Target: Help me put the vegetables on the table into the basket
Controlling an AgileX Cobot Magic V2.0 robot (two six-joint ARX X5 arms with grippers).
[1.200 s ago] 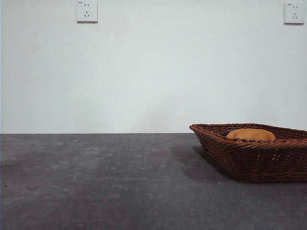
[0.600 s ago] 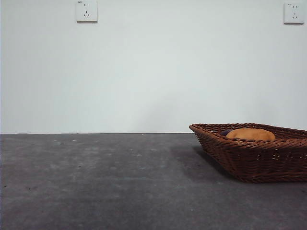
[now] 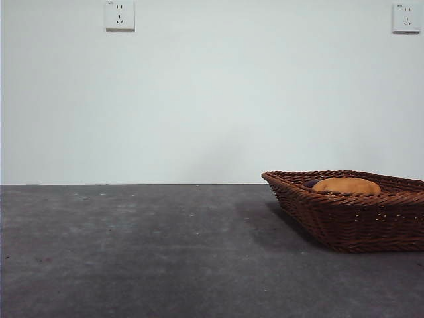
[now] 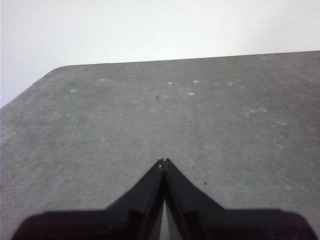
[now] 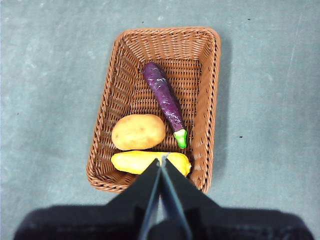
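Note:
The brown wicker basket [image 5: 155,107] holds all three vegetables: a tan potato [image 5: 138,132], a yellow oblong vegetable [image 5: 135,161] and a dark-purple eggplant [image 5: 164,97] with a green stem end. My right gripper [image 5: 162,159] hangs shut high above the basket, over the yellow vegetable. In the front view the basket [image 3: 351,212] stands on the table [image 3: 146,252] at the right, with the potato [image 3: 346,185] showing above its rim. My left gripper [image 4: 163,162] is shut and empty over bare table [image 4: 150,115], away from the basket.
Two wall sockets [image 3: 120,15] sit high on the white wall behind the table. The table's rounded corner [image 4: 50,75] shows in the left wrist view. No arm shows in the front view.

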